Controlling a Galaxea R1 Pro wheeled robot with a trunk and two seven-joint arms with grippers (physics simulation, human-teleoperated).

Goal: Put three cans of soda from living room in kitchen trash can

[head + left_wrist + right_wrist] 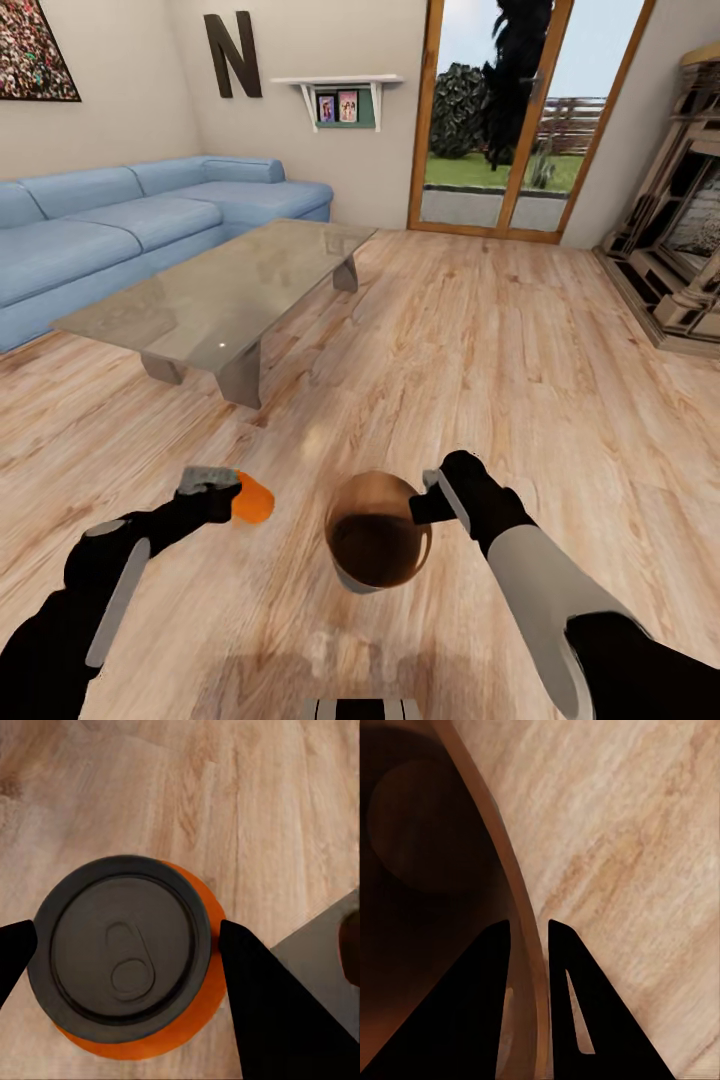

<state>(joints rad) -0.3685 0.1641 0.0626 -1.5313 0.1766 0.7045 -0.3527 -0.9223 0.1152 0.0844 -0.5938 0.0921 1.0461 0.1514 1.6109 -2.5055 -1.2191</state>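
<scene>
Orange soda can (254, 499) pinched in left gripper (222, 489); right gripper (432, 497) clamps trash can (378, 545) rim.

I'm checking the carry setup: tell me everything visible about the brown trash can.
The trash can is a round, tapered copper-brown bucket with smooth shiny walls and a dark interior. It is held above the wood floor, tilted with its opening toward the camera. The right pincer clamps its rim, one finger inside the wall and one outside.

Living room: blue sofa (120, 225), glass table (225, 290)
</scene>
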